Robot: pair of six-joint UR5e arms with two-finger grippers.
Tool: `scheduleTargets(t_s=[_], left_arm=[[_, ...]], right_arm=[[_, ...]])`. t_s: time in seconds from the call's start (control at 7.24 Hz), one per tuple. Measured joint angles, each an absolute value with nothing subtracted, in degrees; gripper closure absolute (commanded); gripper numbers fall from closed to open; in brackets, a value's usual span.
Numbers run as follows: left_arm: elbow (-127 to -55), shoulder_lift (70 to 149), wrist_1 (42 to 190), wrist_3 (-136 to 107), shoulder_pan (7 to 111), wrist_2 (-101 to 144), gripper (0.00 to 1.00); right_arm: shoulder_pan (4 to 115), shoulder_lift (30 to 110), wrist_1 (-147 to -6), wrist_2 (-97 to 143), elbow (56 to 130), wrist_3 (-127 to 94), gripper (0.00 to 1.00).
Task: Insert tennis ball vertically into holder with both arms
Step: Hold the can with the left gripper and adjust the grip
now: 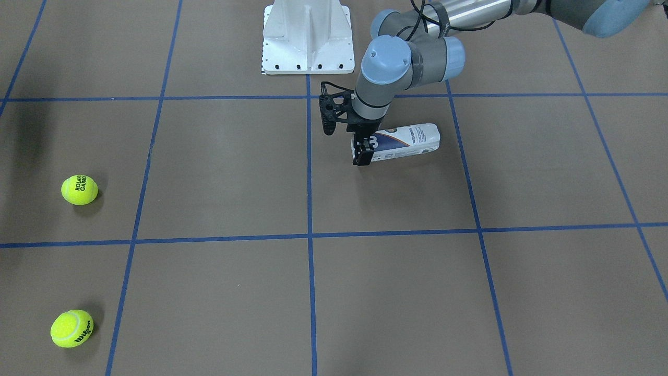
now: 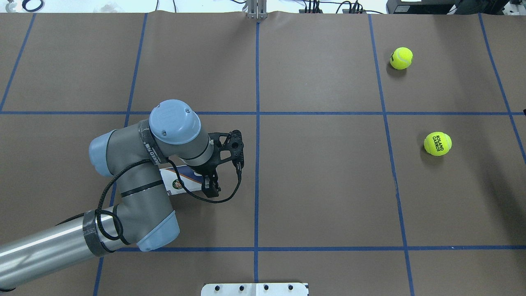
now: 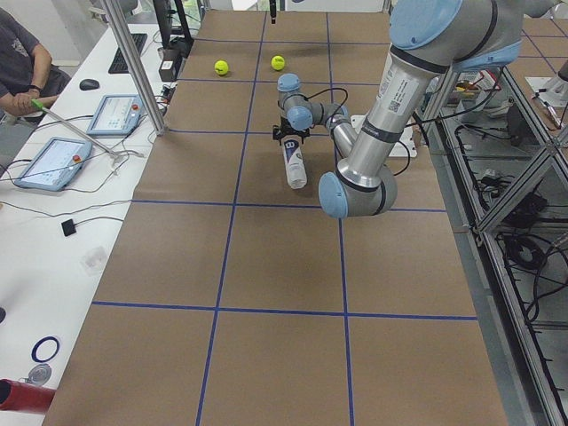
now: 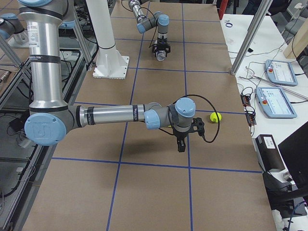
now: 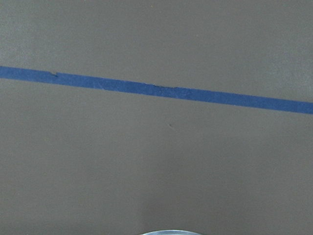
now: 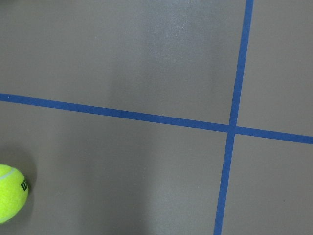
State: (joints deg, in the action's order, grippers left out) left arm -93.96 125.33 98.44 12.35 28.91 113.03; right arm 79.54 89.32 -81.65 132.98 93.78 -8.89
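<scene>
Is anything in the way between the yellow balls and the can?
Nothing visible is. Only bare table lies between the Wilson ball, the Roland Garros ball and the can, which lies on its side under the left claw.

table (image 1: pixel 396 292): brown paper, blue tape grid | holder (image 1: pixel 412 140) on its side, near white pedestal (image 1: pixel 308 36) | Roland Garros ball (image 1: pixel 79 189) and Wilson ball (image 1: pixel 72 328) well apart from holder

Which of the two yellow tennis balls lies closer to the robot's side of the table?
The yellow tennis ball printed Roland Garros; the Wilson-marked yellow ball lies farther out.
</scene>
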Motion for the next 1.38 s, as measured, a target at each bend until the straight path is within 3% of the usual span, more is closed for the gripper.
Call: scheduleTargets(t_s=[0.97, 1.38], left_arm=[[-94.37, 124.81, 98.51, 10.63, 28.52, 107.24, 0.01], [-94.63, 124.81, 98.55, 10.47, 28.49, 107.15, 0.22]], right_arm=[[79.54, 89.37, -81.58, 132.98, 93.77, -8.90, 0.01], [79.54, 89.38, -81.57, 132.98, 93.76, -8.92, 0.01]])
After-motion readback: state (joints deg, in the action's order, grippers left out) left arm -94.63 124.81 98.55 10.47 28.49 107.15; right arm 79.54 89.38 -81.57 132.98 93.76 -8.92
